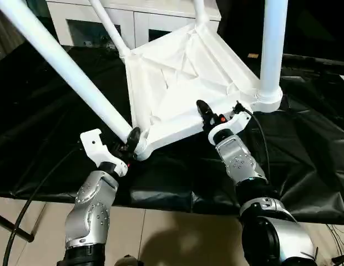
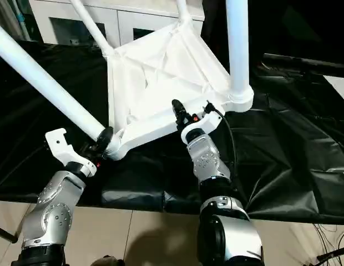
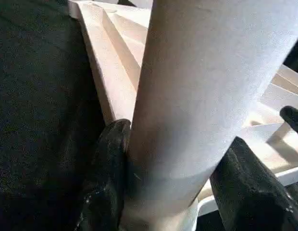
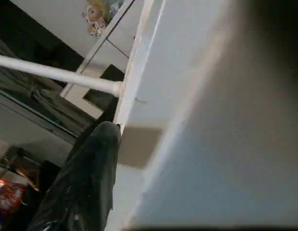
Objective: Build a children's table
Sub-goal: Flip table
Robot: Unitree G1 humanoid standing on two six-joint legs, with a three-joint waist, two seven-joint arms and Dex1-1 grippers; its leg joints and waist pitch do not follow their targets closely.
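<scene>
The table top (image 1: 183, 83) is lying upside down, ribbed underside up, tilted on a black sheet (image 1: 305, 160) that is covering the surface below, with a white cabinet (image 1: 133, 19) standing behind it. Four white legs are showing: one leg (image 1: 61, 61) is slanting up and away from the near left corner socket, another leg (image 1: 272, 44) is standing upright in the right corner socket, and two more are rising from the far corners. The left tool (image 1: 130, 143) is gripping the slanted leg just above its socket; in the left wrist view both black fingers (image 3: 108, 163) are pressing against opposite sides of the leg, so the tool is clamping it at about half opening. The right tool (image 1: 208, 113) is sitting at the near edge of the top, between the two near sockets; one black finger (image 4: 86, 178) is lying just beside the rim of the top in the right wrist view. Can't tell whether the right tool is actually pinching the edge or just standing part open around it. Silver forearms are reaching in from below.
</scene>
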